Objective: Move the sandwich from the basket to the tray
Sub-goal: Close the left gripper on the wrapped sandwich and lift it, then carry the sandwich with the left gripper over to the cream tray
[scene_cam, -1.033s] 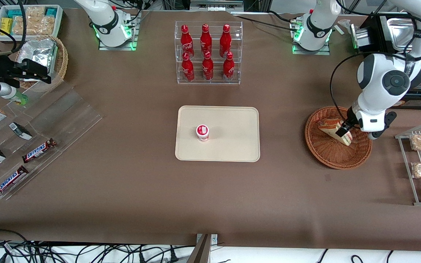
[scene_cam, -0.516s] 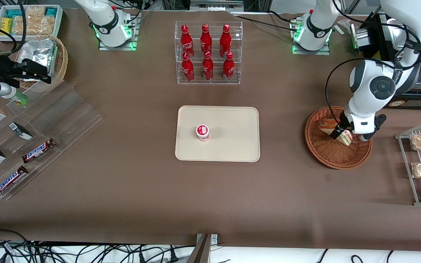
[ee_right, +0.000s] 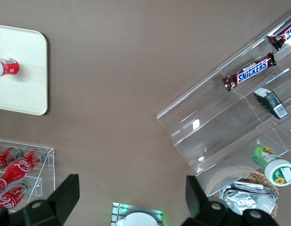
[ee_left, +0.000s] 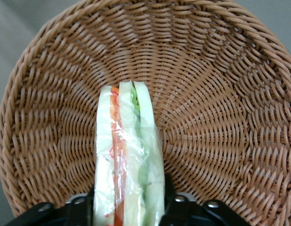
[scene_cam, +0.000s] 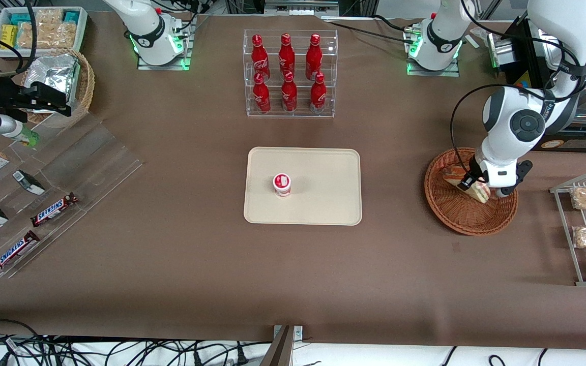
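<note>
Nearest the front camera, the tray (scene_cam: 323, 206) lies flat on the tabletop (scene_cam: 293, 274), carrying only a small red-and-white cup (scene_cam: 282, 184). Farther off, toward the working arm's end, the pincer (ee_left: 129, 207) is clamped on the sandwich (ee_left: 129, 160), a finger (ee_left: 169, 200) pressed to each bread face; the wedge sits in the basket (scene_cam: 450, 216), seemingly on the weave. The step in hand looks like the grasp, so the next move calls for raising it above the rim, then carrying it to a bare part of the tray beside the cup.

hand (scene_cam: 472, 184) shifted toward the tray's side, gripping the sandwich (scene_cam: 463, 179), lowered within basket (scene_cam: 468, 216)
</note>
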